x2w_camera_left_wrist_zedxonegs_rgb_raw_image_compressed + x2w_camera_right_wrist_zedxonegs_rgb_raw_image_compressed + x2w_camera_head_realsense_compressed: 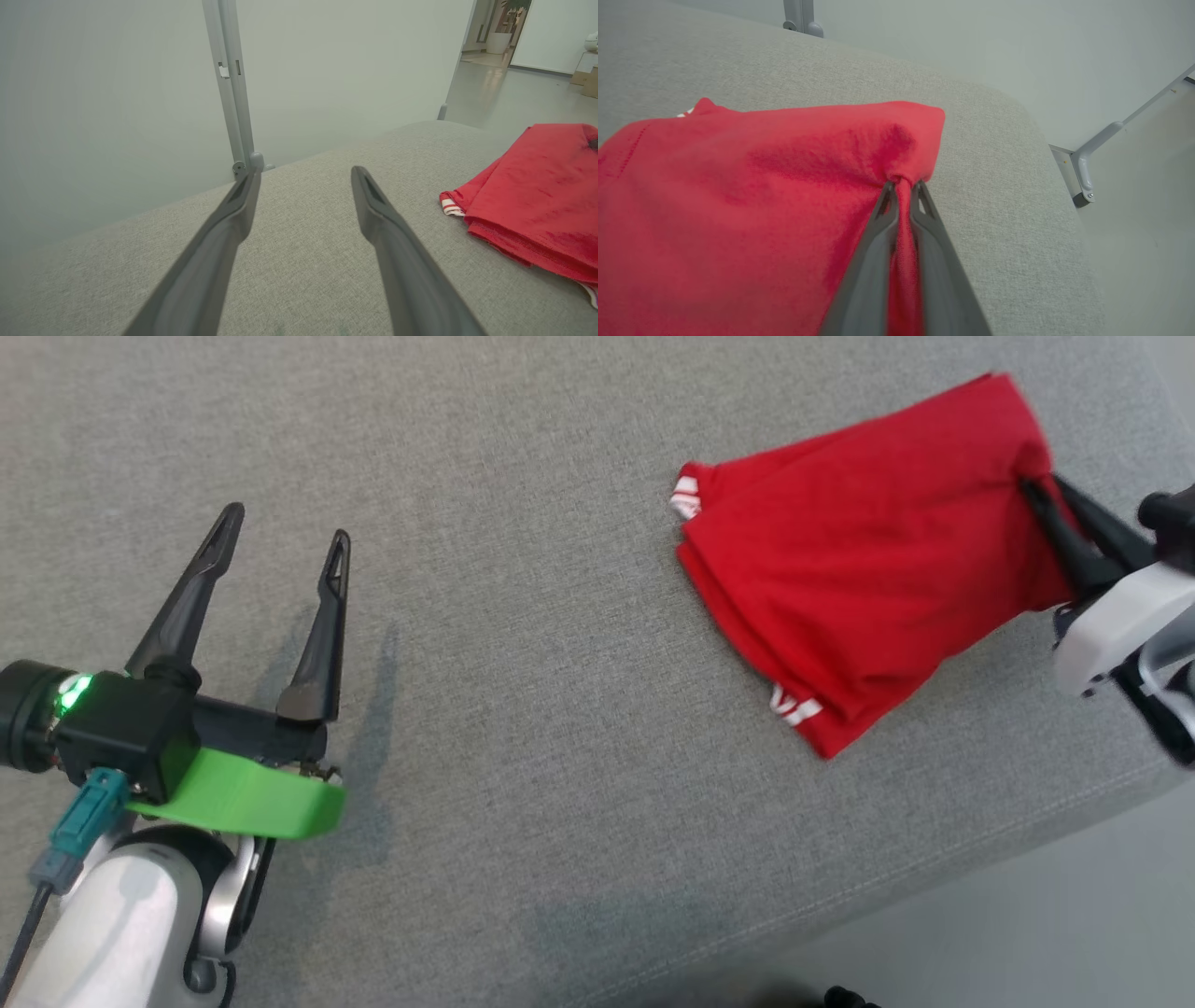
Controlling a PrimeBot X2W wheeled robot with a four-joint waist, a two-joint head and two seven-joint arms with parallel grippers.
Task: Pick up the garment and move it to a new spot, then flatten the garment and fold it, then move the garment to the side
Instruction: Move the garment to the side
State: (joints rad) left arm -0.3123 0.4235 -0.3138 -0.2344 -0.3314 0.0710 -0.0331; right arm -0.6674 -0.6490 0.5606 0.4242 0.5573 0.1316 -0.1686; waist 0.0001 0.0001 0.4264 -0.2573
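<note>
Right gripper pinches the folded red garment at its right edge. Left gripper hangs wide apart over grey cushion, far left.

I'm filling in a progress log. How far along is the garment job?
Done, it seems: the garment lies folded in layers on the grey cushion. In hand: the right claw is shut on its edge, near the cushion's right side, so this looks like the move aside. The left claw is open, apart from it. Left: set it down and let go.
</note>
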